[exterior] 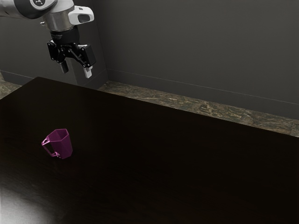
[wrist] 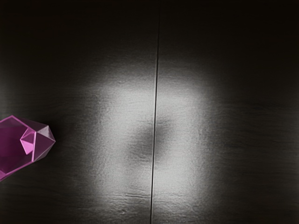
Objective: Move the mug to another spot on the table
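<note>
A magenta faceted mug (exterior: 58,143) stands upright on the dark table (exterior: 163,158), toward the exterior view's left, with its handle facing the front left. My gripper (exterior: 76,70) hangs high above the table's far edge, well above and behind the mug, open with nothing between its fingers. In the wrist view the mug (wrist: 21,144) appears off to one side of the hand, part of it cut off by the picture's edge.
The table is dark wood with a thin seam (wrist: 155,116) running across it under the hand. Behind it a stone-patterned floor strip (exterior: 201,107) meets a grey wall.
</note>
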